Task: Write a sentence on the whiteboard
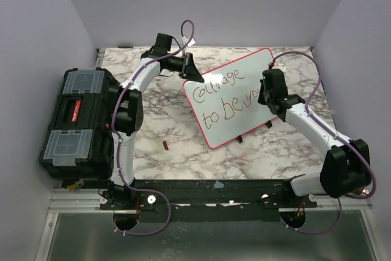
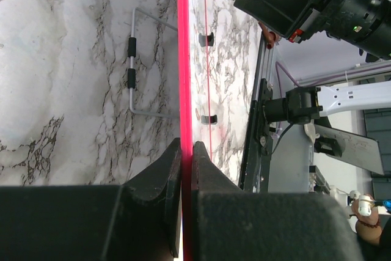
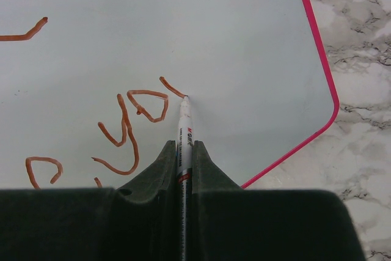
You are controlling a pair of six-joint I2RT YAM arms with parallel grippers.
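Note:
The whiteboard, white with a pink rim, stands tilted at the back middle of the marble table. The sentence is in orange-brown letters on two lines, about "Courage to be yo". My left gripper is shut on the board's upper left rim; in the left wrist view the gripper pinches the pink edge. My right gripper is over the board's right side. In the right wrist view it is shut on a white marker whose tip touches the whiteboard just past the last letters.
A black toolbox with clear lid compartments sits at the table's left edge. A small reddish marker cap lies on the marble table in front of the board. A wire stand shows under the board. Purple walls close in three sides.

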